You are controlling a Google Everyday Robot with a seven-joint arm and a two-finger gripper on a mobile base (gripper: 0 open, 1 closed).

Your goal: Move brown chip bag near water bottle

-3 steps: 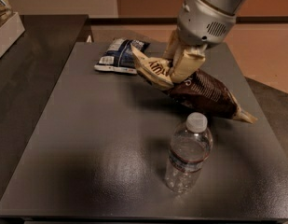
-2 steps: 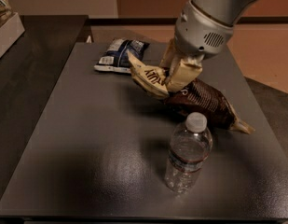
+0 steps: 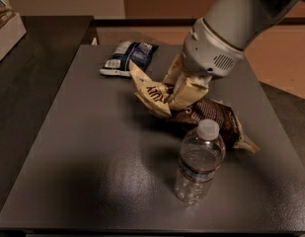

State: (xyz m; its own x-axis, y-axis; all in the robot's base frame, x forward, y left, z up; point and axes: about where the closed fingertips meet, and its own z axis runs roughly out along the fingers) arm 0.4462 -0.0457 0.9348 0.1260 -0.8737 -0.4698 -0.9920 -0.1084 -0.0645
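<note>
Moved since a second ago: the gripper (image 3: 179, 90) and the brown chip bag (image 3: 213, 115) have both come closer to the water bottle (image 3: 199, 162), while the bottle stands just where it did.
Arm: the pale grey arm (image 3: 231, 28) comes in from above and to the right of the water bottle, slanting down and left towards the middle of the worktop (image 3: 83, 147), with its round wrist housing hanging over the far side of the bottle.
Gripper: low, just behind the water bottle and a touch left of its cap, pointing down at the bag.
Fingers: the tan fingers (image 3: 191, 89) are opening around the crumpled cream end of the brown chip bag, which sticks up and out to the left between them.
Brown chip bag: cream end still raised between the opening fingers, dark brown body trailing down to the worktop right behind the water bottle, its tail corner lying off to the bottle's right. From where I stand the bottle's cap overlaps the bag, so I cannot tell whether the two touch.
Water bottle: upright on the worktop, white cap on, nearer to me than anything else.
Blue-and-white bag: the smaller bag (image 3: 127, 57) lies flat, well beyond the water bottle and to its left, apart from the gripper.
</note>
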